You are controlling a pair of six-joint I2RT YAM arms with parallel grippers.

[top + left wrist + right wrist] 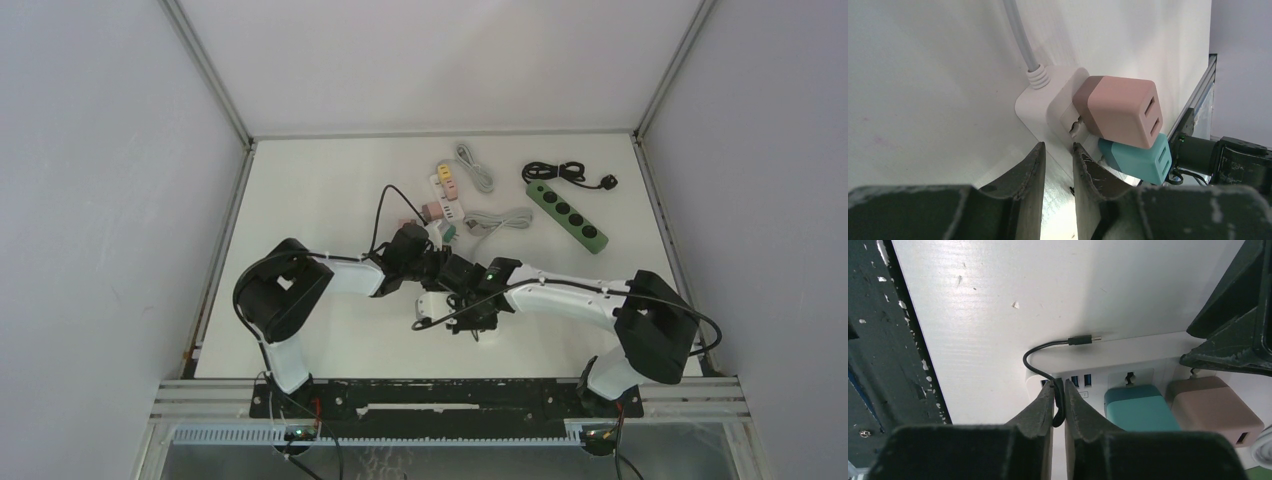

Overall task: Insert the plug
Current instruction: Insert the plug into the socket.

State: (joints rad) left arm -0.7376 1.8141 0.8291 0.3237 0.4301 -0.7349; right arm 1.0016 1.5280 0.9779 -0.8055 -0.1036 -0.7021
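Observation:
A white power strip point(1148, 357) lies on the table with blue USB ports point(1080, 380) at its end. A teal adapter point(1140, 407) and a pink adapter point(1213, 407) are plugged into it. My right gripper point(1059, 390) is shut on the black plug point(1058, 399) right at the USB ports. The plug's thin black cable point(1030, 357) loops back to a free end point(1083, 340) lying on the strip. My left gripper point(1059, 150) is shut on the strip's body point(1035, 105) just short of the pink adapter point(1120, 112), which sits above the teal adapter point(1140, 160).
A green power strip point(567, 217) with a black cord point(560, 172) lies at the back right. Another white strip with coloured adapters point(446, 180) and grey cable bundles point(500, 220) sit behind the arms. Both arms point(560, 295) meet at the table's middle.

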